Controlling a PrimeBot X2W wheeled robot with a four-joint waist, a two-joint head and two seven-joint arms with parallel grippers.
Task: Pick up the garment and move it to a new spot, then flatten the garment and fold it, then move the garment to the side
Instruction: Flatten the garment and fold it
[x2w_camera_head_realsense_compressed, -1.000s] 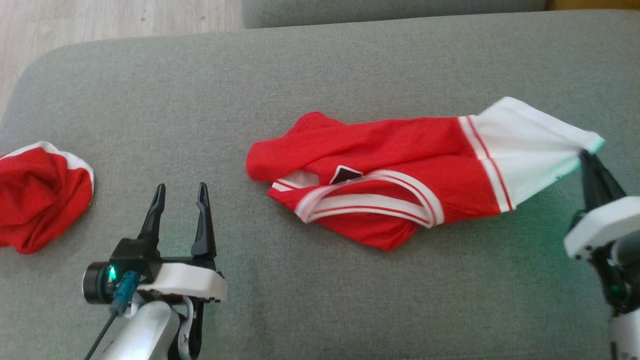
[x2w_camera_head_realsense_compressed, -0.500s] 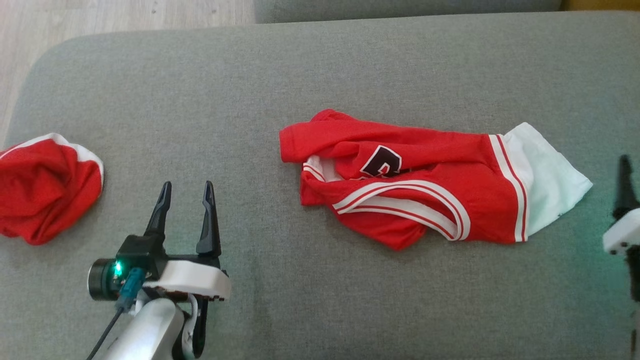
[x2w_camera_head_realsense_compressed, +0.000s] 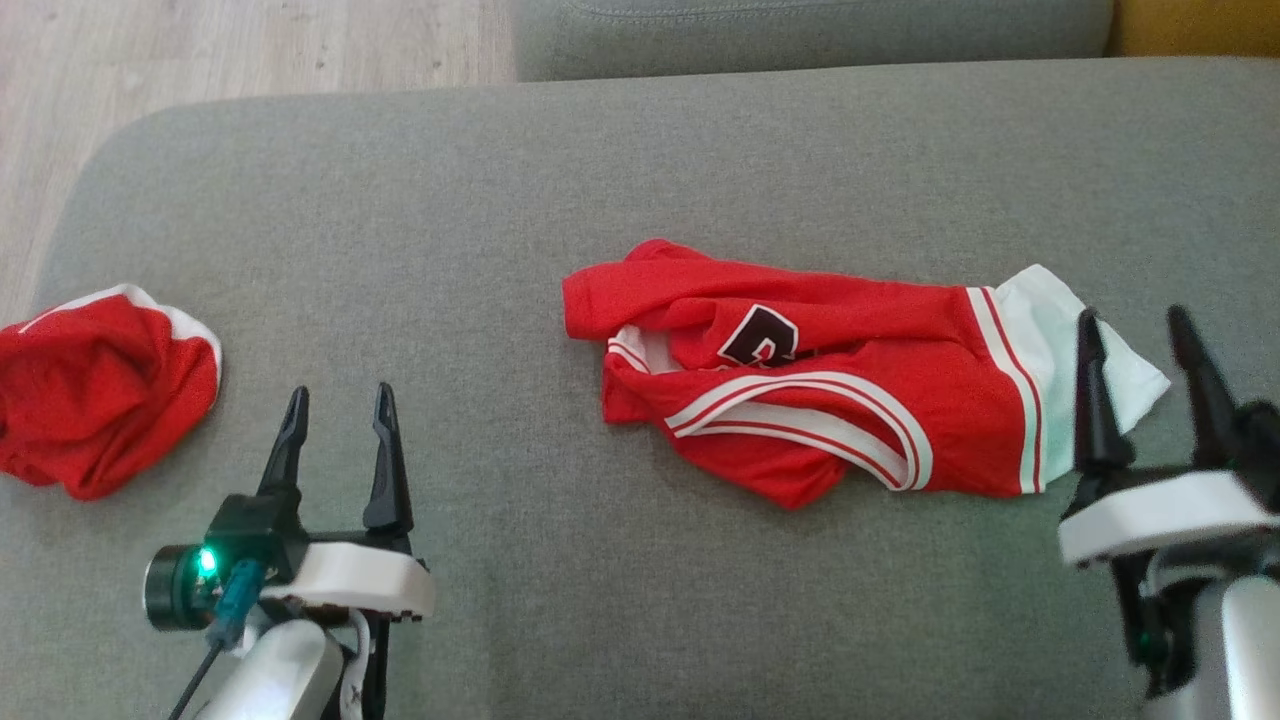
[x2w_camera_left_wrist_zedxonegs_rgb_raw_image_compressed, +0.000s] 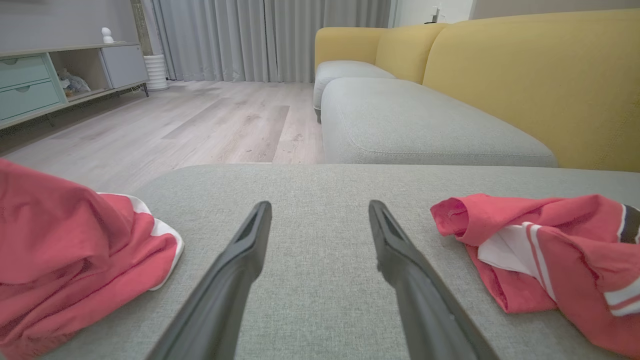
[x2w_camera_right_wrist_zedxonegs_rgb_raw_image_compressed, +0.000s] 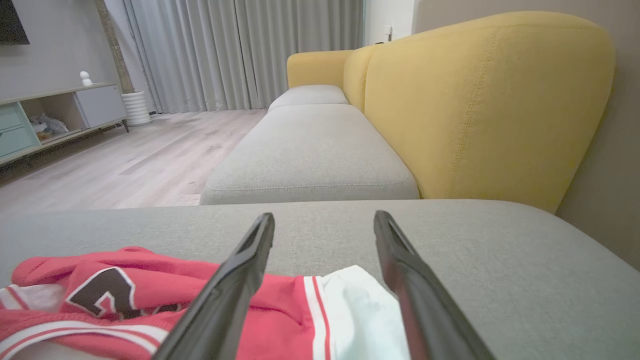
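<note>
Crumpled red garment (x2w_camera_head_realsense_compressed: 830, 400) mid-right on grey cushion (x2w_camera_head_realsense_compressed: 450, 200), both claws wide.
Head view: red w/ white stripes, dark letter patch, white end at right; right gripper (x2w_camera_head_realsense_compressed: 1133, 315) empty by that end; left gripper (x2w_camera_head_realsense_compressed: 339, 390) well left, empty. L wrist: garment (x2w_camera_left_wrist_zedxonegs_rgb_raw_image_compressed: 550, 240) at right, red edge. R wrist: white end between fingers (x2w_camera_right_wrist_zedxonegs_rgb_raw_image_compressed: 235, 280).

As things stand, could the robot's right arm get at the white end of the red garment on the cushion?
Probably yes: the right gripper stands open right at the white end, with nothing lying between them.
</note>
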